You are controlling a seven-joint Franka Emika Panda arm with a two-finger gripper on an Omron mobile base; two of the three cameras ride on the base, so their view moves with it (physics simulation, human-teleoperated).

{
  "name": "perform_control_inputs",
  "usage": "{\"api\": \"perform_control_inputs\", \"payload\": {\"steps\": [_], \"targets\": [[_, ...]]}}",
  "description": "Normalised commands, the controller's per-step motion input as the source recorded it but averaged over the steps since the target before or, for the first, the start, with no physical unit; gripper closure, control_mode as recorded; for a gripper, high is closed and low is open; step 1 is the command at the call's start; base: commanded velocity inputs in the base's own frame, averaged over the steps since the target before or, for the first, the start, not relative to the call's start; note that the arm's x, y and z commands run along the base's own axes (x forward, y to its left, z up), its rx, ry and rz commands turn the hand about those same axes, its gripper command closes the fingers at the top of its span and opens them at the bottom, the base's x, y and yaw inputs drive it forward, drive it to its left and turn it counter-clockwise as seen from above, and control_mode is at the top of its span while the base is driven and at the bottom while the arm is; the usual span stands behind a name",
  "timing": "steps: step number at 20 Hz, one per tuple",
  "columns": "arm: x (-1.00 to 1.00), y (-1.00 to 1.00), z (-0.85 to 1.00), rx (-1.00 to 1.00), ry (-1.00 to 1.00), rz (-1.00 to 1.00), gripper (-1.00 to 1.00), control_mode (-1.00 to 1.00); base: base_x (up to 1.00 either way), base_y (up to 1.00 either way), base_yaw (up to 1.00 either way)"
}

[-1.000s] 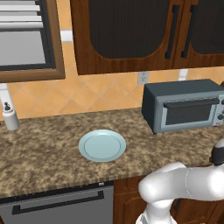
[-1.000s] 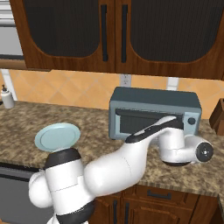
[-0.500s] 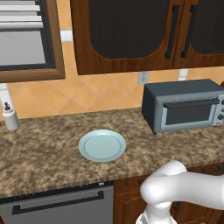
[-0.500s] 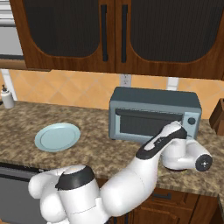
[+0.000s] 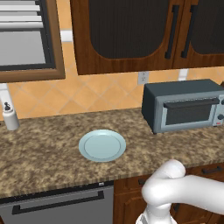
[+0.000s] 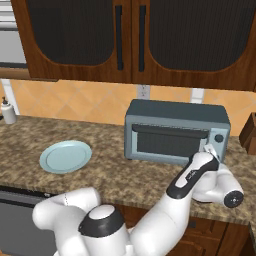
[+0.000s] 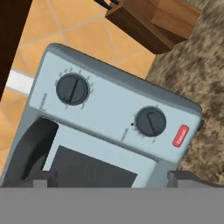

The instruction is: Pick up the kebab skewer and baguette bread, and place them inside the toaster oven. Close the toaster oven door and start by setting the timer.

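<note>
My pincer (image 7: 109, 179), fingers spread wide, faces the toaster oven (image 6: 176, 131) control panel with its two dials (image 7: 72, 89); the toaster oven door (image 6: 169, 141) is closed.

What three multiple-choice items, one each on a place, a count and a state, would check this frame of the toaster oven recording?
1. Where does the light blue plate lie?
A. on the counter, left of the toaster oven
B. on top of the oven
C. inside the oven

2. How many round knobs does the hand view show on the oven's control panel?
A. one
B. two
C. four

3. How is the toaster oven door?
A. hanging fully open
B. removed
C. shut

Answers:
1. A: the plate rests on the speckled counter, apart from the oven.
2. B: two dark dials sit beside a red label.
3. C: the door stands flush with the oven front in both base views.
</note>
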Motion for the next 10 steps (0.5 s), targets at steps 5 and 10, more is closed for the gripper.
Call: {"api": "perform_control_inputs", "payload": {"steps": [5,10], "targets": [[0.22,-0.03,-0.03,0.00,-0.01,-0.03,-1.00,-1.00,0.00,0.00,0.00],[0.14,-0.03,0.00,0.00,0.00,-0.03,-1.00,-1.00,0.00,0.00,0.00]]}}
